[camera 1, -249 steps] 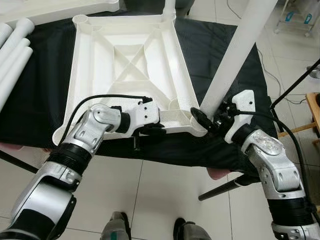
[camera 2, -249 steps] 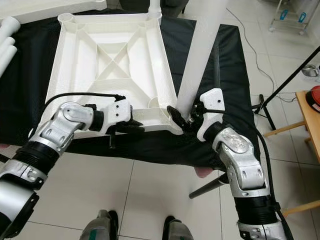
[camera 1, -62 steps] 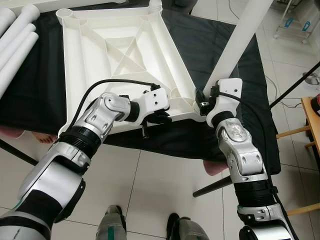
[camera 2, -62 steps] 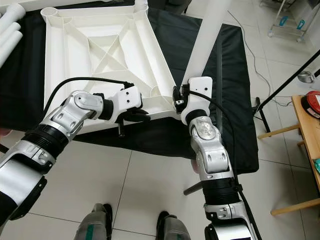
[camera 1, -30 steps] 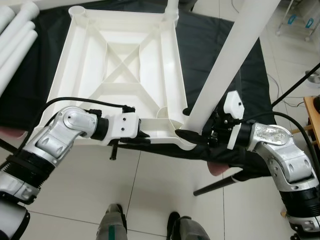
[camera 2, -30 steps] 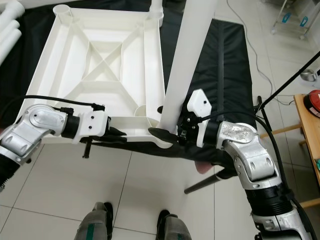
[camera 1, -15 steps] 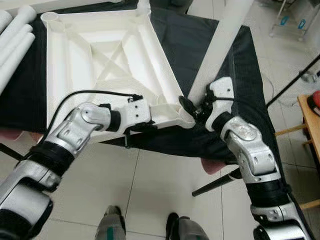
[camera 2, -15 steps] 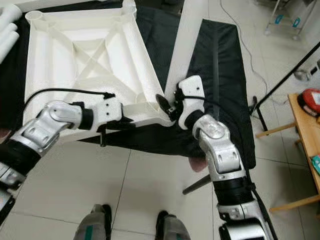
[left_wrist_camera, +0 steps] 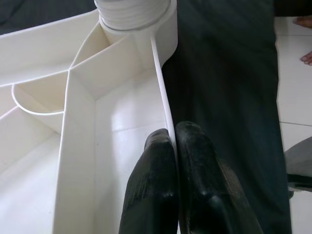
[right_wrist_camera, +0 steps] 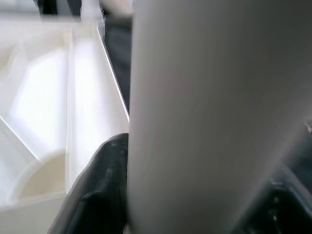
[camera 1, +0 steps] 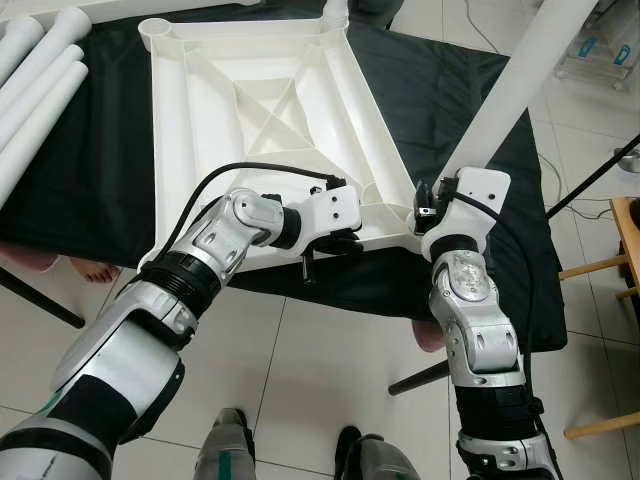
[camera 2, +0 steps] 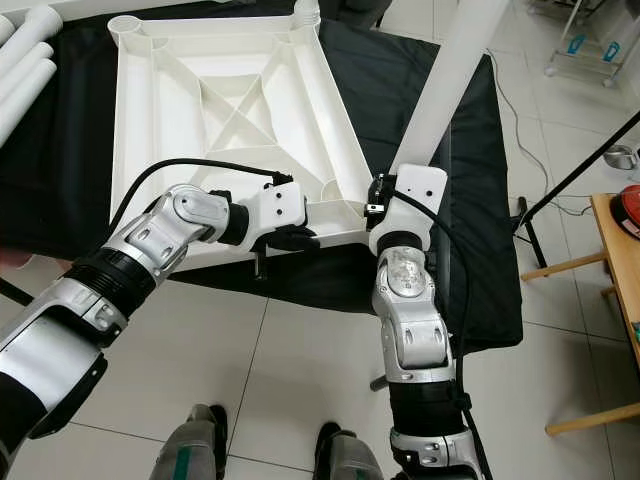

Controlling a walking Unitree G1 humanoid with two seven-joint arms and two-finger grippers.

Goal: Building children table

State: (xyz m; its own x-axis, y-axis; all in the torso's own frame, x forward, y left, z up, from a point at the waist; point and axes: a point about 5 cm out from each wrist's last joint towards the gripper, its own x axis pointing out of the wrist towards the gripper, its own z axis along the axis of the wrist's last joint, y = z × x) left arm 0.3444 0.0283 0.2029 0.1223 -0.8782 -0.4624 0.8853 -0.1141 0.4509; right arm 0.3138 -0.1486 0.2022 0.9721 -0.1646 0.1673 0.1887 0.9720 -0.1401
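Here we are at the near right corner of the upturned white tabletop (camera 1: pixel 260 120), which lies ribs-up on the black-covered worktop (camera 1: pixel 440 90), its near edge over the worktop's front edge. The left tool (left_wrist_camera: pixel 173 146) is pinched tight on the thin near rim of the tabletop, one finger on each side, just short of the corner socket (left_wrist_camera: pixel 134 12). That's the anchor. The right tool (camera 1: pixel 425 205) is wrapped around the foot of the long white leg (camera 1: pixel 505 85), one black finger (right_wrist_camera: pixel 105 170) visible hugging the tube, and the leg leans away to the far right as it rises.

The step in hand looks like seating and turning that leg into the corner socket. To do it well: keep the left clamp firm so the tabletop cannot spin or slide off the front edge, bring the leg upright over the socket before twisting, and turn in short bites. A tilted leg risks cross-threading. Spare legs (camera 1: pixel 35 75) wait at the far left corner.
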